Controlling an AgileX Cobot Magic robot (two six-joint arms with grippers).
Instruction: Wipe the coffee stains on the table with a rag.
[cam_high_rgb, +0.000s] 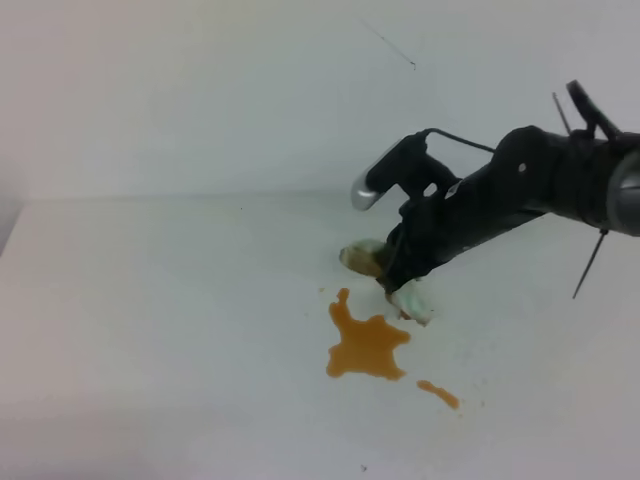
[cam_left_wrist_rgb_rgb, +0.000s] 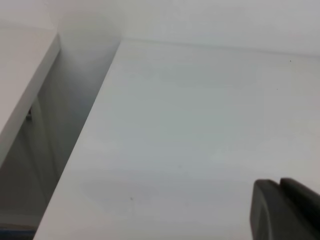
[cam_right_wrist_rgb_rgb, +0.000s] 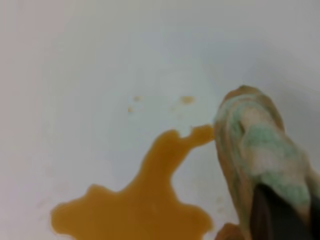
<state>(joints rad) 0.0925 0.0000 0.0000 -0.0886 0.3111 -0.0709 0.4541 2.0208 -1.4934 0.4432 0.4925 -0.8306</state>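
One rag, one large coffee stain, one small streak.

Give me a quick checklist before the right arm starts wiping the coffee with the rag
1. Rag held in the right gripper: ok, the jaws are shut on it.
2. Coffee stains unwiped: ok, main puddle intact, plus a small streak.
3. Rag at the puddle: ok, its edge meets the puddle's narrow tip in the right wrist view.
4. Rag pressed flat on the table: cannot tell.
5. Left gripper away from the puddle: ok, only bare table beneath it.
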